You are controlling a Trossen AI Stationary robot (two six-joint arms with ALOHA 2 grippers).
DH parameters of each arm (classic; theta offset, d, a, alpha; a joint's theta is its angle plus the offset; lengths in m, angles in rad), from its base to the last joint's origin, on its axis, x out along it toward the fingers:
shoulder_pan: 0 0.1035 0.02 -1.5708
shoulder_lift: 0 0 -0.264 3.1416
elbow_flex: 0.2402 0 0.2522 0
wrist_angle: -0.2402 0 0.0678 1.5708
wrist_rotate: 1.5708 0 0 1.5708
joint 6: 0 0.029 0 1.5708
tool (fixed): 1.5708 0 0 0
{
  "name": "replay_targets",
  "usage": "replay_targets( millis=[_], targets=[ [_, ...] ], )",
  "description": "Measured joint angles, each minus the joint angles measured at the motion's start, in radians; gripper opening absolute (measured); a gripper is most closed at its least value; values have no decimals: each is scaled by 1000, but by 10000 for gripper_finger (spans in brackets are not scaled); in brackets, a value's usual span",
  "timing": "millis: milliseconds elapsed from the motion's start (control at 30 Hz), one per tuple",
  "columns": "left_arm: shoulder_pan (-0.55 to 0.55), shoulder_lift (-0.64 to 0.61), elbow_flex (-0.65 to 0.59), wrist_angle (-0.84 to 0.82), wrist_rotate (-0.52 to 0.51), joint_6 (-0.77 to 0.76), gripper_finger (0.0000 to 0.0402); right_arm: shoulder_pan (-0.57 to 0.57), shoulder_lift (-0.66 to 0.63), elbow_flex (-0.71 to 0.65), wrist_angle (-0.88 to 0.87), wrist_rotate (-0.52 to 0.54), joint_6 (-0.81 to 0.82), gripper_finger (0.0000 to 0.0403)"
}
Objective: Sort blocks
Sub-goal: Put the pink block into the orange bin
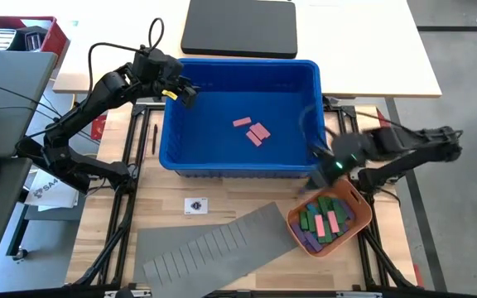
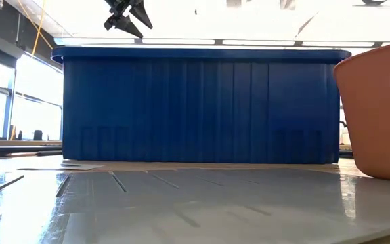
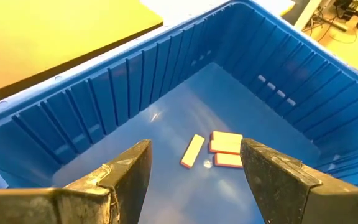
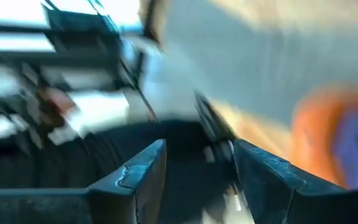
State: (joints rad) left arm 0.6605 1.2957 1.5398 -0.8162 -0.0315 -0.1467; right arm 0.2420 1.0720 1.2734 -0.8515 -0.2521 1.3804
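Blue bin (image 1: pixel 222 161) centre, three pink blocks (image 1: pixel 253 130) inside; the other blocks (image 1: pixel 325 218) still in the orange tray (image 1: pixel 363 223) at its 4 o'clock.
Left gripper (image 1: pixel 185 91) hangs over the bin's 10 o'clock corner, jaws wide apart, nothing held. Right gripper (image 4: pixel 197 165) sits between bin and tray at the bin's 4 o'clock corner, fingers parted, nothing seen between them. Grey slotted sheet (image 1: pixel 214 244) at the bin's 6 o'clock.

I see the blue bin (image 2: pixel 198 108) filling most of the frame, near wall ribbed. Orange-red tray (image 2: pixel 378 115) near right, just beside the bin. Grey slotted sheet (image 2: pixel 181 203) lies flat nearest me. Left tool (image 2: pixel 128 18) hangs above the bin's left rim, fingers apart.
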Motion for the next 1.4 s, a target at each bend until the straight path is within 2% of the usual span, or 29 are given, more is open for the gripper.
replay_targets(
  millis=[200, 300, 400, 567, 700, 867, 1067, 1167, 1333, 1400],
  targets=[
    [0, 0, 0, -1, 1, 2, 238, -291, 209, 158, 176, 21, -337, 183],
    [0, 0, 0, -12, 9, 2, 238, -432, 338, 239, 177, 18, -542, 183],
    [0, 0, 0, -57, 69, 2, 238, -559, 471, 319, 168, 17, -690, 185],
    [-1, 9, 0, -96, 121, 1, 238, -695, 701, 452, 113, 6, -917, 208],
    [-1, 28, 0, -101, 164, -12, 238, -774, 867, 563, 5, 20, -977, 238],
    [-2, 32, 0, -109, 179, -52, 238, -834, 1034, 667, -198, 71, -996, 269],
    [-2, 32, 0, -109, 178, -60, 238, -841, 1149, 691, -141, 98, -1023, 272],
    [-2, 32, 0, -109, 179, -60, 238, -824, 1175, 709, -83, 111, -1139, 272],
    [-2, 32, 0, -115, 178, -48, 238, -796, 1188, 709, 6, 130, -1501, 271],
    [-2, 32, 0, -117, 179, -32, 238, -793, 1191, 710, 17, 143, -1578, 266]
  ],
)
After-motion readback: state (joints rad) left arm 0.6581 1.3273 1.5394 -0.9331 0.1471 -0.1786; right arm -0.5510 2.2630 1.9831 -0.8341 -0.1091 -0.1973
